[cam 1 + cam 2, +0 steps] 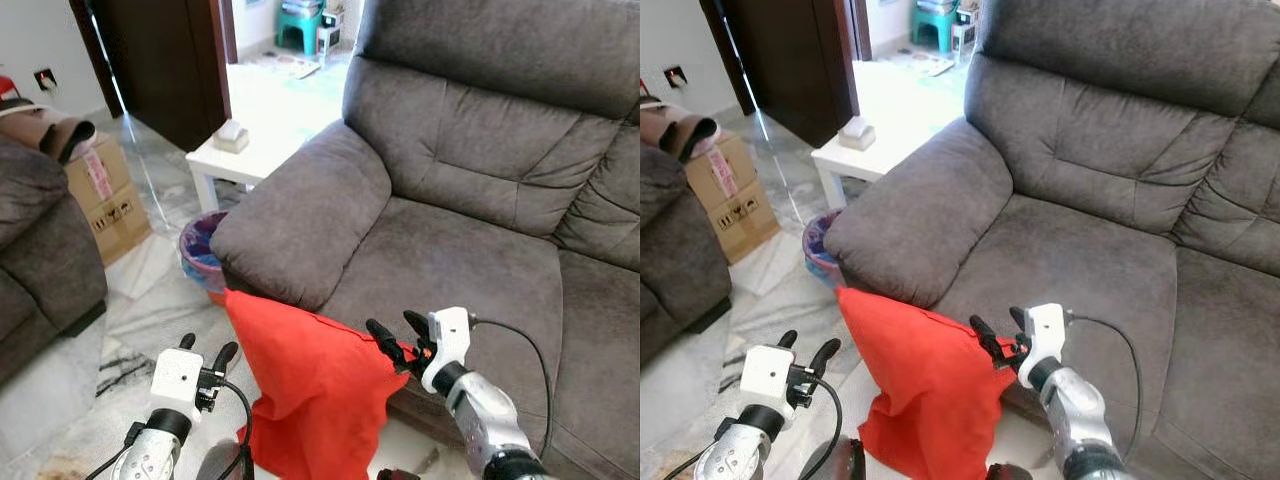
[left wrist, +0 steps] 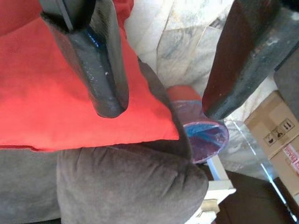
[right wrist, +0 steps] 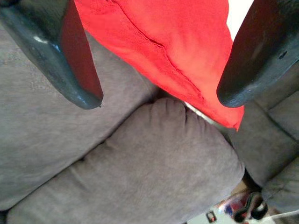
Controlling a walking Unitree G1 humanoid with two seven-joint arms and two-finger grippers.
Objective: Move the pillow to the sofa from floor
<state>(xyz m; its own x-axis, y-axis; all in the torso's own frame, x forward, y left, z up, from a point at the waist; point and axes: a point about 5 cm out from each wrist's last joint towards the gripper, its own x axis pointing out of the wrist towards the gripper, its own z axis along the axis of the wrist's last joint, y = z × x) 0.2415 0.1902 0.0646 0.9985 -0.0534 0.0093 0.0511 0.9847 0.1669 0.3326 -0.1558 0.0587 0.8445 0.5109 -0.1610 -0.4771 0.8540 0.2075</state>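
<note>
— Lifting the pillow [image 1: 315, 395] is the step we judge to be in hand: the red cushion hangs against the front edge of the sofa [image 1: 450, 250], its upper corner leaning on the armrest and its lower end down near the marble floor [image 1: 140, 300]. It is not on the seat yet.

— What holds it up, as far as we can see?

— Our right gripper [image 1: 400, 345] is at its upper right edge. From the head views the two black fingers sit right at the red fabric, and the right wrist view shows them spread fairly wide with the cloth's seam running between them. We can't tell whether they have closed enough to pinch it.

— And our left gripper [image 1: 205, 352]?

— It stands just beside the pillow's left edge, fingers parted. In the left wrist view one finger [image 2: 96, 65] lies over the red cloth and the other is off toward the floor, near the small bin [image 1: 200, 250]. We can't say it is touching the pillow.

— So the next move?

— We think both sides need a firm hold first, then a raise high enough to clear the seat's front edge, and a push forward onto the cushion.
</note>
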